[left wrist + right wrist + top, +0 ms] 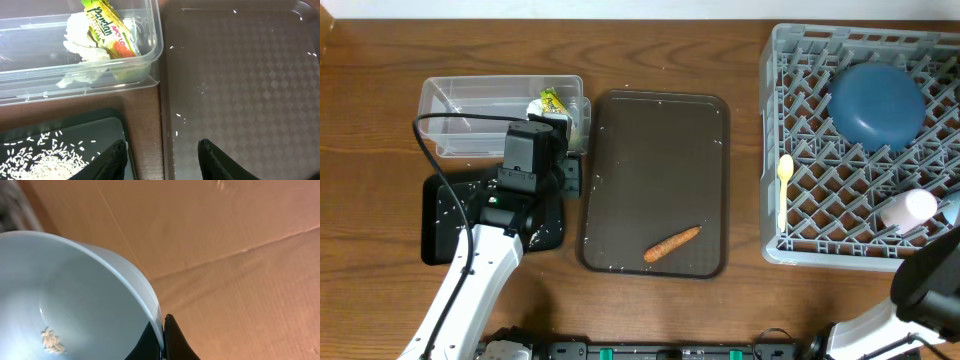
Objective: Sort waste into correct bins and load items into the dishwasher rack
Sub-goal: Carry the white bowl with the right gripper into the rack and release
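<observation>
Carrot (672, 244), lower centre: light, firm, likely rolls; pinch across thick middle. Left tool (161, 155) spread, empty. Right tool (161, 330) clamps slick bowl (75, 295) rim.

Dark brown tray (655, 150) on wooden table (380, 70)

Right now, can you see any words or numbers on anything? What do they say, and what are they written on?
"Pandan" - green letters on the snack wrapper in the clear bin.
"APO LO" - red letters on the wrapper's pale part, creased, so maybe incomplete.
Overhead view: wrapper print too small to read.
No writing shows on the white bowl, tray or rack.
</observation>
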